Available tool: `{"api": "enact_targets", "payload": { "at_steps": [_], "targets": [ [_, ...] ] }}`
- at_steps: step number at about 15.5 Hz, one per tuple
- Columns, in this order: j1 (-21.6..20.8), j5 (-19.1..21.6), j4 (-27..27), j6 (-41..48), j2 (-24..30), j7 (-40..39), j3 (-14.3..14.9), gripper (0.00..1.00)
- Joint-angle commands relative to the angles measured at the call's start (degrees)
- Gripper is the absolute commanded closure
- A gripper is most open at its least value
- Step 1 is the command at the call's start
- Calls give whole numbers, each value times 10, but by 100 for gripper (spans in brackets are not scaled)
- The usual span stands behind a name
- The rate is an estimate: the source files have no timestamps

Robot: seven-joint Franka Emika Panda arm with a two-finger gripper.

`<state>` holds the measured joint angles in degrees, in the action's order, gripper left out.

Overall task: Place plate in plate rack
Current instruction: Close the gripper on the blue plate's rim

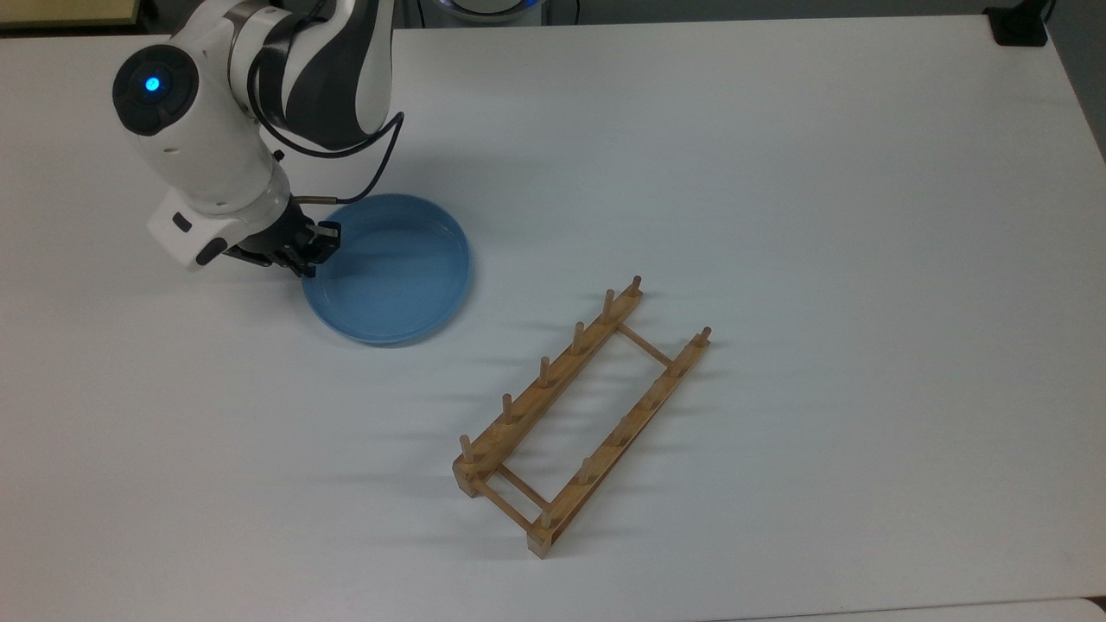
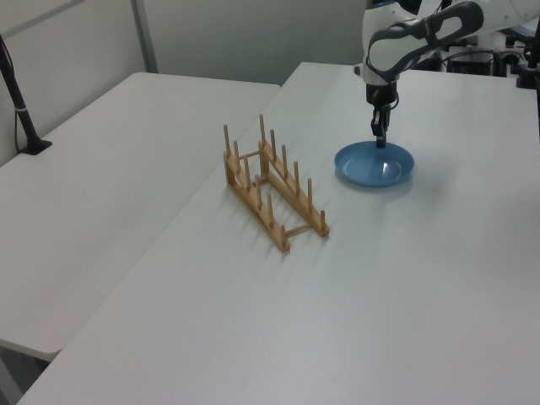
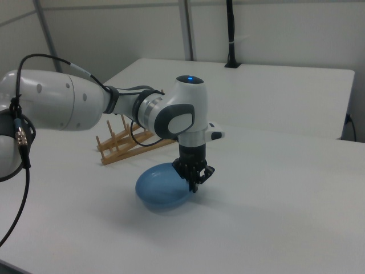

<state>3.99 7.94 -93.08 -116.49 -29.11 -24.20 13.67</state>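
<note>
The light-blue plate (image 1: 393,272) is at the top view's left, and my gripper (image 1: 314,250) is shut on its left rim. In the right view the plate (image 3: 159,187) lies on the table, its gripped edge under the gripper (image 3: 194,184). The left view shows the plate (image 2: 375,164) just below the gripper (image 2: 380,140). The wooden plate rack (image 1: 553,382) lies diagonally on the white table, toward the top view's lower middle, with nothing between its pegs. It stands to the left of the plate in the left view (image 2: 272,191) and behind the arm in the right view (image 3: 122,145).
The white table (image 1: 778,216) has open surface between plate and rack and to the top view's right. A black clamp base (image 1: 1020,26) sits at the table's far right corner. A second white table with a black post (image 2: 21,110) adjoins in the left view.
</note>
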Motion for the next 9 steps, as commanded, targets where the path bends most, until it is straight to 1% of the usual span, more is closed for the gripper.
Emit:
{"api": "enact_targets", "payload": {
  "at_steps": [1,4,5,9],
  "targets": [
    [-4,12,-8,-3,8,-38,7,100],
    [-4,12,-8,-2,13,-58,9,100],
    [-4,12,-8,-1,20,-68,14,100],
    [-6,12,-2,17,68,-126,34,100]
  ]
}}
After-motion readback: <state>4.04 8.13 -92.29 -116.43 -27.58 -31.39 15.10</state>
